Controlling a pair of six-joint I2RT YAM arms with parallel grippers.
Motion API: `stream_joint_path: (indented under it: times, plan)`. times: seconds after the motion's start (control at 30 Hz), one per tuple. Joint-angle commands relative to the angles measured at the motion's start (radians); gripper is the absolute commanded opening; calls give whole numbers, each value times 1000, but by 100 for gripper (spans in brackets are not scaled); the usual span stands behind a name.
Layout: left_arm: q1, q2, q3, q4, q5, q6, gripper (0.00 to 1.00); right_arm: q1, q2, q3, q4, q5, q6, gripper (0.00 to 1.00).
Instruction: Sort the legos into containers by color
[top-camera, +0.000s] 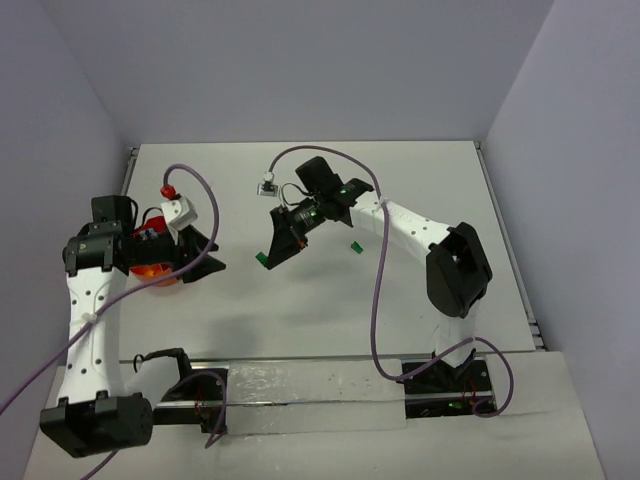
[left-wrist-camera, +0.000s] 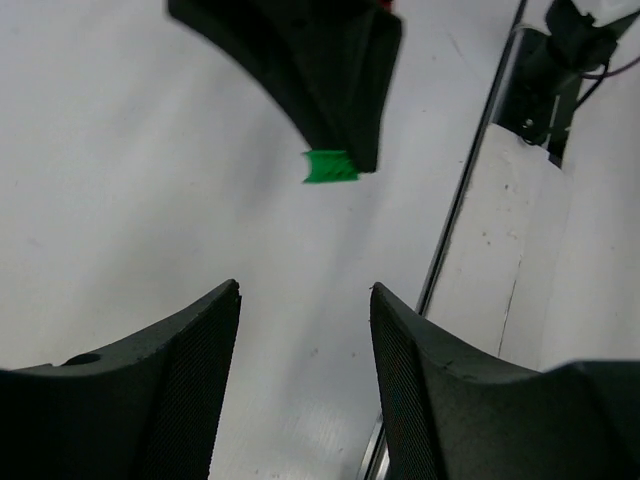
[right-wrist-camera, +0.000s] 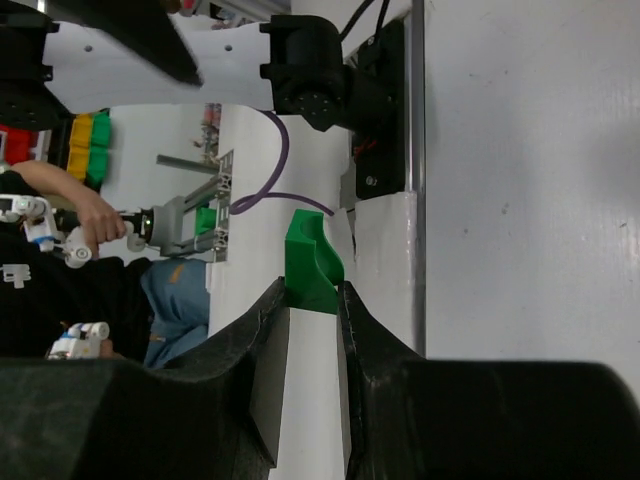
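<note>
1. A green lego (right-wrist-camera: 310, 262) is pinched between the fingers of the right claw (right-wrist-camera: 312, 295). It is held above the middle of the surface (top-camera: 300, 320), well apart from the bowl.
2. A second green lego (top-camera: 354, 247) is seen lying loose on the surface, near the right arm.
3. The orange bowl (top-camera: 150, 272) sits at the left and is largely covered by the left arm. Something red shows at its far edge, but which compartments are filled cannot be told.
4. The left claw (left-wrist-camera: 305, 300) is spread with nothing between its fingers. It is poised beside the bowl and faces the carried lego.
5. The sorting is judged to be unfinished. The carried green lego has yet to be delivered, and the loose green one has yet to be collected.
</note>
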Motion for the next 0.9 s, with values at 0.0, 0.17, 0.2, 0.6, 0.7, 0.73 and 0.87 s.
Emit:
stream_joint_path:
  times: [0.0, 0.17, 0.2, 0.6, 0.7, 0.73, 0.87]
  plan:
    - [-100, -41, -5, 118, 76, -64, 62, 7, -15, 25, 98, -42, 72, 0]
    - [-135, 16, -9, 166, 127, -299, 63, 12, -38, -1, 154, -44, 110, 0]
    - [-136, 22, -17, 200, 136, -339, 64, 14, -37, 4, 152, -59, 115, 0]
    - [-241, -28, -84, 443, 92, -556, 66, 42, -52, 0, 169, -55, 148, 0]
    - [-256, -15, -94, 470, 38, -631, 63, 52, -76, 22, 109, 19, 67, 0]
    - [-256, -15, -99, 471, 33, -633, 63, 53, -77, 23, 81, 59, 34, 0]
    - [-255, -28, -140, 544, -10, -779, 59, 71, -173, -26, 108, 436, -38, 0]
